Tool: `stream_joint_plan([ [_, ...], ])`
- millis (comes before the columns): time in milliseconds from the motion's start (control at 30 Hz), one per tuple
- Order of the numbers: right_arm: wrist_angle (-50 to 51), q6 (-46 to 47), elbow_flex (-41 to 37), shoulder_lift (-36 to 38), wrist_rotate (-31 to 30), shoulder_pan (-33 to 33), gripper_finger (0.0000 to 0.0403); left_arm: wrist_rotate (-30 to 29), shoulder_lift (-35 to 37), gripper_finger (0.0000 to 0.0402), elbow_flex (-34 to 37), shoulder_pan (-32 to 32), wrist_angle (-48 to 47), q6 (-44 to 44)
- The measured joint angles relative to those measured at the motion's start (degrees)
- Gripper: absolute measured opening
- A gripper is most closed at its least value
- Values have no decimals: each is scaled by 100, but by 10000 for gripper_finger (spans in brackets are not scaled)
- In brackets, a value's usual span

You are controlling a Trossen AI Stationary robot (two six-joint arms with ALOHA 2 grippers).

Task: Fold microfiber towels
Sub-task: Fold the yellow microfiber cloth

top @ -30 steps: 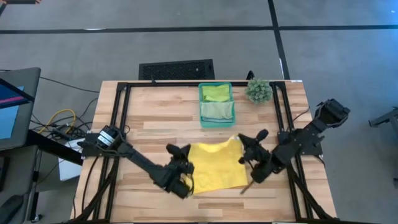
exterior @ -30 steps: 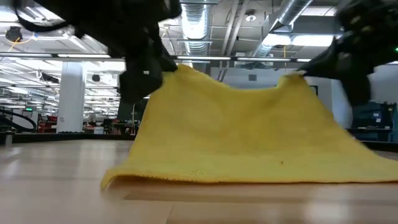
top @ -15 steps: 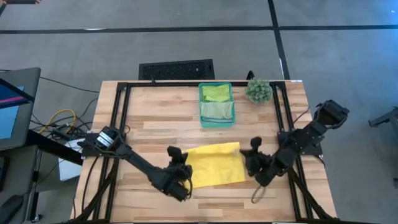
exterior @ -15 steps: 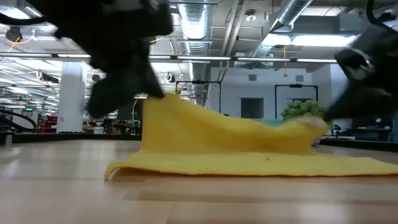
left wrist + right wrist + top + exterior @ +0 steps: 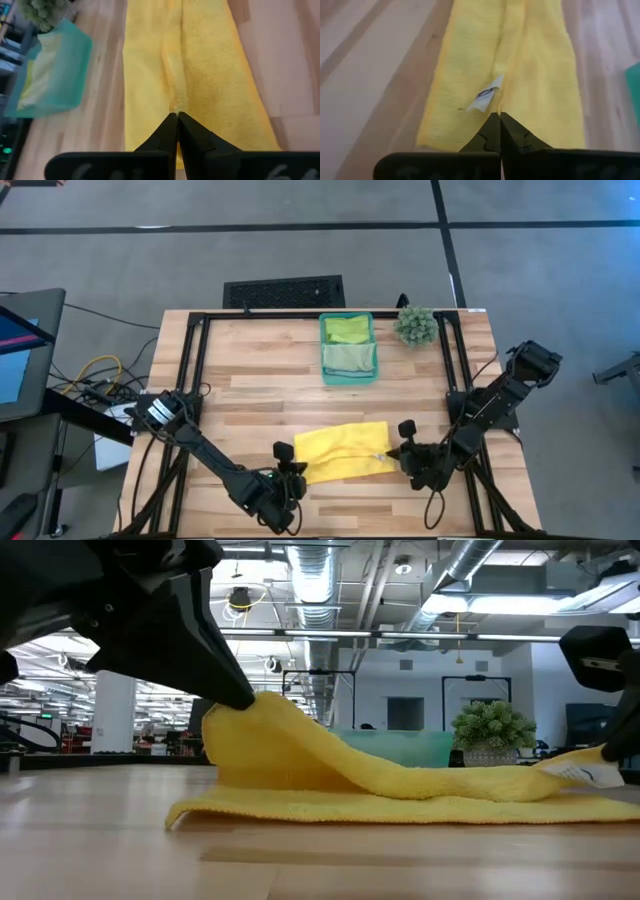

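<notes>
On the bench's near side, you see the left end effector [image 5: 291, 471] and right end effector [image 5: 396, 454] each pinching opposite ends of the yellow towel [image 5: 340, 451].

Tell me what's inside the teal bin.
The teal bin holds two folded towels: a lime green towel in the far part and a pale green towel nearer. Anything beneath them is covered.

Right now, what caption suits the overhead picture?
Both hands, left and right, pinch a yellow microfiber towel mid-fold.
</notes>
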State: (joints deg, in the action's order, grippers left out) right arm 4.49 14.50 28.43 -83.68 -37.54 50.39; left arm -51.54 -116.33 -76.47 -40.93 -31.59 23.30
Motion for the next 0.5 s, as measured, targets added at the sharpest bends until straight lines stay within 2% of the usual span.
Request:
stream_joint_plan([
  [67, -2, 2, -1, 0, 44, 31, 12, 57, 0, 2, 0, -8, 6, 156],
  [267, -1, 2, 0, 0, 774, 59, 12, 642, 0, 2, 0, -7, 10, 441],
  [367, 22, 2, 0, 0, 712, 103, 12, 574, 0, 2, 0, -25, 8, 466],
  [500, 163, 4, 6, 0, 201, 288, 6, 40, 0, 2, 0, -116, 6, 278],
])
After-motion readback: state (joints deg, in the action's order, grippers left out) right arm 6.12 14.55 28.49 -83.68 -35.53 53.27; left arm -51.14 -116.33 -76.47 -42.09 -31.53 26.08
